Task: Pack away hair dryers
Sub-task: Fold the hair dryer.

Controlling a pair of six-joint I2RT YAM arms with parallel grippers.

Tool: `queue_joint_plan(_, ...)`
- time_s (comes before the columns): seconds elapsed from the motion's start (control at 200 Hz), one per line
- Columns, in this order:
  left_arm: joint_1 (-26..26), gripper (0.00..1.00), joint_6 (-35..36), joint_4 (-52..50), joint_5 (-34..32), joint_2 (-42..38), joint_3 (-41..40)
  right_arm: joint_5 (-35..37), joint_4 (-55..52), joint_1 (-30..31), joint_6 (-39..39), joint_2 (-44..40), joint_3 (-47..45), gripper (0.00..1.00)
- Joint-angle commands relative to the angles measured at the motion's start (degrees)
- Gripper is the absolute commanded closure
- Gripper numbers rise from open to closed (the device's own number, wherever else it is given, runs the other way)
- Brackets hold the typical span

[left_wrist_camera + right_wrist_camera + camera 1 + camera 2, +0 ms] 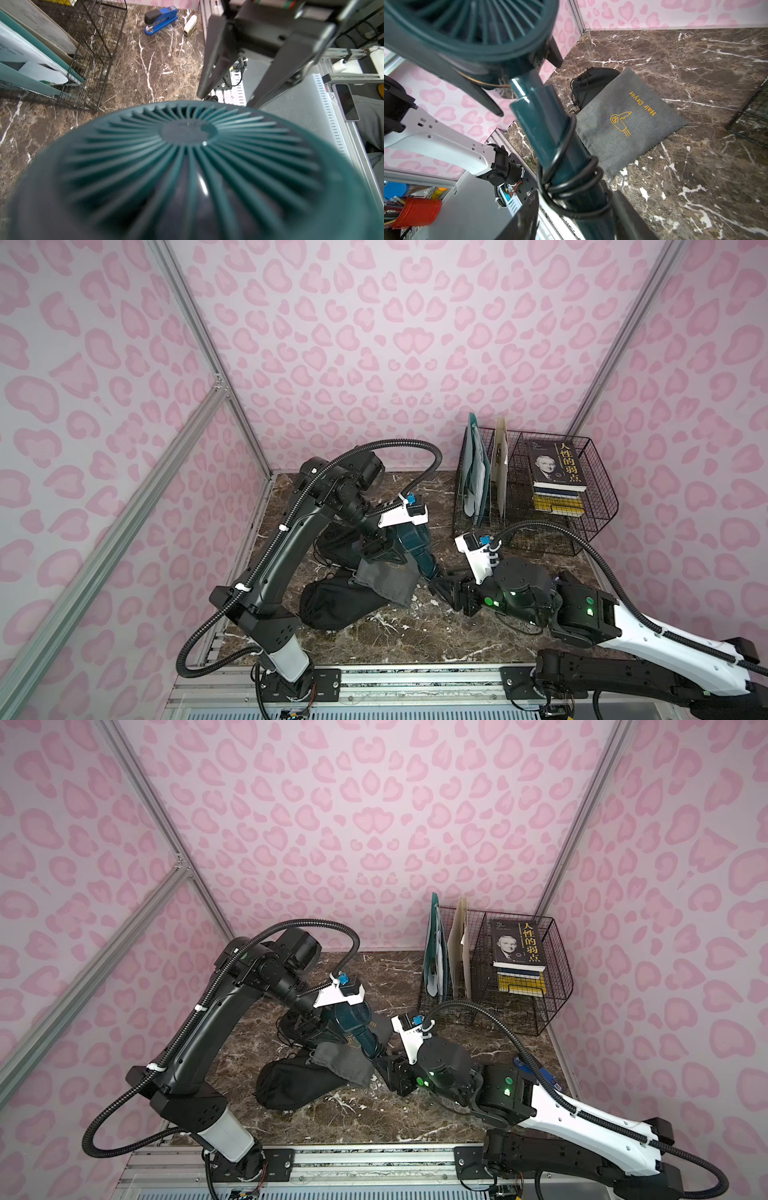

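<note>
Left tool (531, 88) clamped teal plastic hair dryer (542, 124) at barrel; right tool (576, 192) straddled handle, grip unclear. Grey fabric pouch (645, 133) read "Hair Dryer".

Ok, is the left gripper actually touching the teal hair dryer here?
Touching. In the right wrist view the left gripper clamps the teal hair dryer, its fingers pressed against opposite sides of the barrel.

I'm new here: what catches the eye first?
The teal hair dryer hangs mid-air at the table's centre, barrel clamped by the left gripper, the right gripper around its cord-wrapped handle. Nearby lies a grey pouch printed "Hair Dryer"; a wire basket of books stands back right.
</note>
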Motion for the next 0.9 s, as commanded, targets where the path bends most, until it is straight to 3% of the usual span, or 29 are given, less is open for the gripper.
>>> queue_joint_plan(0.0, -0.71, 0.98, -1.17, -12.73, 5.11, -0.42, 0.39, -2.55, 0.63, -0.91, -2.71, 1.04, -0.16, 0.43)
queue_joint_plan(0.145, -2.02, 0.98, -1.41, -12.78, 6.80, -1.82, -1.53, -1.94, 0.01, -2.39, -4.11, 0.70, 0.64, 0.43)
queue_joint_plan(0.61, -4.45, 0.98, -0.60, -12.86, 9.48, -4.18, -2.06, -11.14, -0.34, -7.25, -6.63, -0.61, -0.79, 0.43)
queue_joint_plan(0.895, -4.52, 0.98, -0.23, -12.77, 12.15, -4.35, -1.92, -16.35, 0.76, -9.88, -8.05, -0.54, -2.68, 0.49)
